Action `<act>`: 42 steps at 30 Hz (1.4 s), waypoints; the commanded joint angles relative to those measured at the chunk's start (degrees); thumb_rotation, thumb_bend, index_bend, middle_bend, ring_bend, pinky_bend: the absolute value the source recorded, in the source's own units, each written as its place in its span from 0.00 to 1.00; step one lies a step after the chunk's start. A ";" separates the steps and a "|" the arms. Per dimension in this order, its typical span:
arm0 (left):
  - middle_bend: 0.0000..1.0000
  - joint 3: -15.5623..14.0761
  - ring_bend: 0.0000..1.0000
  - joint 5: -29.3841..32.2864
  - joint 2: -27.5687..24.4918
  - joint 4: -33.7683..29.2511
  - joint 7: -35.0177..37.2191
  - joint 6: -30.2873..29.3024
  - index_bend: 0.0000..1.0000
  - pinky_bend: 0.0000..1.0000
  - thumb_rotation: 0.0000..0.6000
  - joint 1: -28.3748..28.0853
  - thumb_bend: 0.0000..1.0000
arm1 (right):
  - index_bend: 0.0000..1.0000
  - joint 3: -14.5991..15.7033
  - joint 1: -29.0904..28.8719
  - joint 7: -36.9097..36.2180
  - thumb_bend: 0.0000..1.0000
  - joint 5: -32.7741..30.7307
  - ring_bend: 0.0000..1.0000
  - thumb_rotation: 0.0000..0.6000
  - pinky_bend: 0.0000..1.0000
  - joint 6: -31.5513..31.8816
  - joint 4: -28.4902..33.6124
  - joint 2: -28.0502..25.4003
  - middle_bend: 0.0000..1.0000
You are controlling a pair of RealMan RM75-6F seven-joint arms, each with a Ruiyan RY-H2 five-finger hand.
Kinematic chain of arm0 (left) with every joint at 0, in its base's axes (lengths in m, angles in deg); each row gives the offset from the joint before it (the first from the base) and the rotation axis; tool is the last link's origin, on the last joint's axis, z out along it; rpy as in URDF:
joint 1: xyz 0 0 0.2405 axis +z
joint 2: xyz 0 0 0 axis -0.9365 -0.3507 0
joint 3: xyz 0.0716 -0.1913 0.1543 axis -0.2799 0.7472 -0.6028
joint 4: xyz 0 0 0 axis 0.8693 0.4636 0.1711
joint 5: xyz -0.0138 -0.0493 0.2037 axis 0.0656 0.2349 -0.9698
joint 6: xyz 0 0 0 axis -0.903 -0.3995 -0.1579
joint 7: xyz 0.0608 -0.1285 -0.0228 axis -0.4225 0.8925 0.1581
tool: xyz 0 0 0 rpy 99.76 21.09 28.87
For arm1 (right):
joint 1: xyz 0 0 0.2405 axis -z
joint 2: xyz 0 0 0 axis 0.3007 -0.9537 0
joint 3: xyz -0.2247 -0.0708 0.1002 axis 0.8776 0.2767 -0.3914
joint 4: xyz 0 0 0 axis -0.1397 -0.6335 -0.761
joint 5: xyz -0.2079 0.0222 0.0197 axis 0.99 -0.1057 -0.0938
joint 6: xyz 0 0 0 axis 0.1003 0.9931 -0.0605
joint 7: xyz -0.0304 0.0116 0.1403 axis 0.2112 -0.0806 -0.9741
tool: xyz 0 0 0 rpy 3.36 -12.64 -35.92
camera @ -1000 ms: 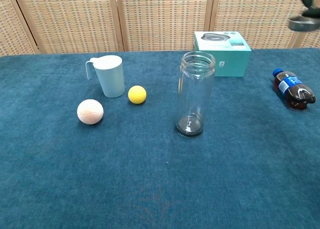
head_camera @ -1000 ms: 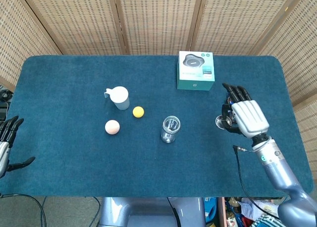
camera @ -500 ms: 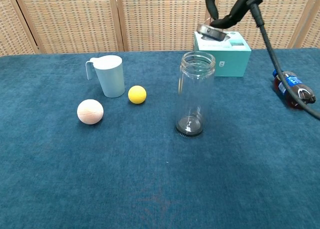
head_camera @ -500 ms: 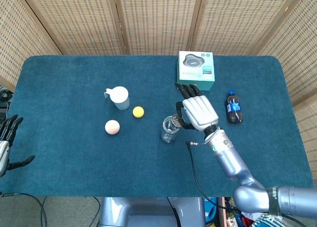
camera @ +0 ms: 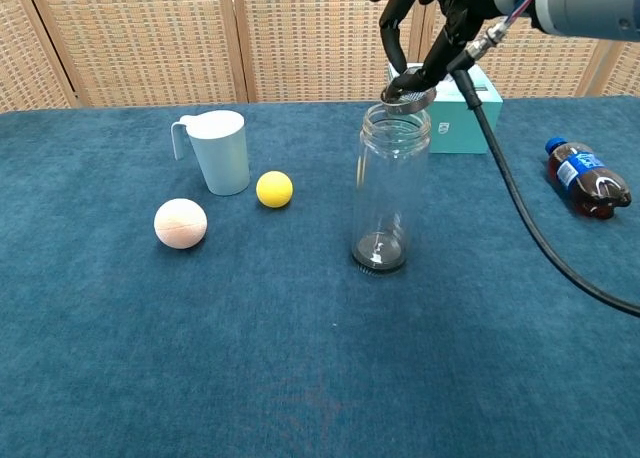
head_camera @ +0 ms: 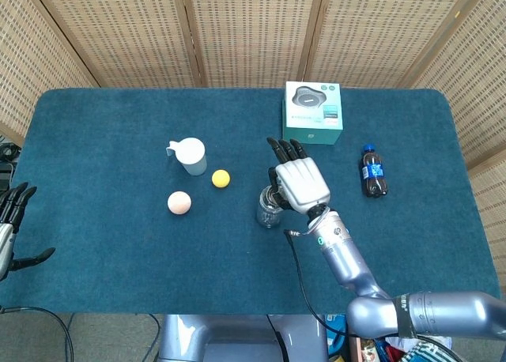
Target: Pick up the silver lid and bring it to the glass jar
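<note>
- The silver lid (camera: 408,102) is pinched in the fingers (camera: 418,76) of the right hand (head_camera: 299,183). In the chest view it hangs tilted just above the mouth of the glass jar (camera: 391,188), toward the rim's 2 o'clock side; whether it touches the rim cannot be told.
- In the head view the right hand covers only the right part of the jar's mouth, palm down, its dark fingers pointing toward 11 o'clock, and the lid is hidden under it.
- The glass jar stands upright near the middle of the bench (head_camera: 103,141). It is clear and looks empty, with only its ribbed base showing through the wall.
- A black cable (camera: 520,213) trails from the right wrist down toward 5 o'clock in the chest view.
- At 1 o'clock from the jar lies a teal box (head_camera: 313,112) with a grey device pictured on its top.
- At 3 o'clock from the jar, well apart, a small cola bottle (head_camera: 371,171) with a blue cap lies on its side, dark liquid inside.
- At 9 o'clock from the jar sits a yellow ball (head_camera: 220,179); beyond it a pale blue cup (head_camera: 190,155) stands upright with its handle to the left, contents not visible.
- A peach ball (head_camera: 179,202) lies at 6 o'clock from the cup.
- The left hand (head_camera: 9,228) hangs off the bench's left edge, fingers spread apart, holding nothing.
</note>
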 commanded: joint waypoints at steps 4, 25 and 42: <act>0.00 0.03 0.00 0.08 -0.08 -0.09 0.08 -0.10 0.00 0.00 1.00 0.06 0.12 | 0.67 0.31 -0.20 0.34 0.59 0.11 0.00 1.00 0.00 0.27 -0.52 0.20 0.00; 0.00 0.14 0.00 0.13 -0.54 0.23 1.39 0.16 0.00 0.00 1.00 -0.09 0.12 | 0.57 1.75 -0.79 2.13 0.54 -0.37 0.00 1.00 0.00 0.80 -1.41 1.80 0.00; 0.00 0.04 0.00 0.21 -0.49 0.26 1.28 0.50 0.00 0.00 1.00 -0.22 0.12 | 0.06 1.85 0.94 0.10 0.15 3.11 0.00 1.00 0.00 1.32 2.42 -1.45 0.00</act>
